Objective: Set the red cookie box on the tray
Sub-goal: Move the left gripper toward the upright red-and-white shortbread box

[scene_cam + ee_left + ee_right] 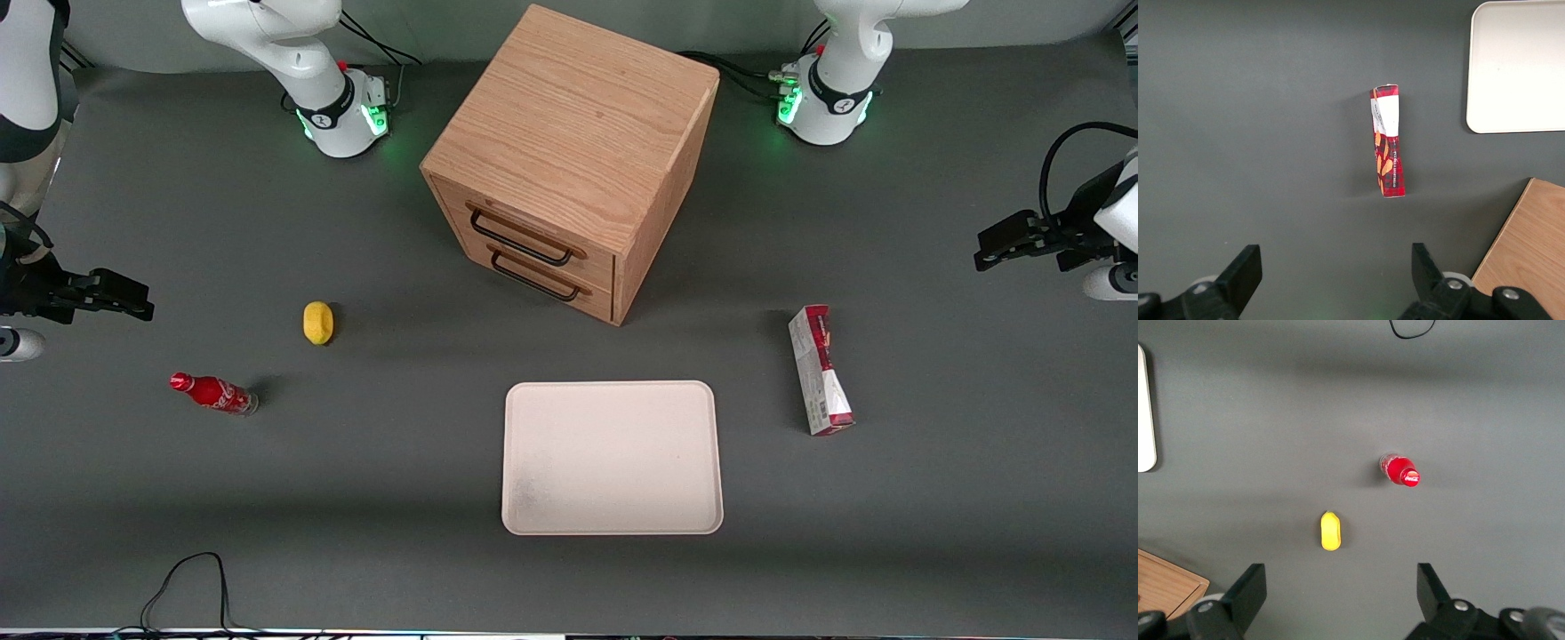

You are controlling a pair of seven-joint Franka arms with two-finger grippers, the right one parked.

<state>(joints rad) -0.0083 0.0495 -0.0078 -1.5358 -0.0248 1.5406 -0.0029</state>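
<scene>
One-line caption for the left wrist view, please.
Open gripper hovering above the table, red cookie box lying ahead between its jaws' line, tray empty beside it.

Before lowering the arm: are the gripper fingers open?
Open: gripper fingers spread wide, apart from red cookie box.

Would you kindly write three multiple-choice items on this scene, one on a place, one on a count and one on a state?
1. Where is the red cookie box?
A. on the tray
B. on the table beside the tray
C. in a drawer

2. How many drawer handles does the wooden cabinet show?
A. one
B. two
C. three

3. What is the left gripper doing?
A. gripping the box
B. resting on the tray
C. open, above the table

Answers:
1 B, the box lies clear of the tray, toward the working arm's end.
2 B, two dark handles, one above the other.
3 C, its fingers stand wide apart with nothing between them.
</scene>
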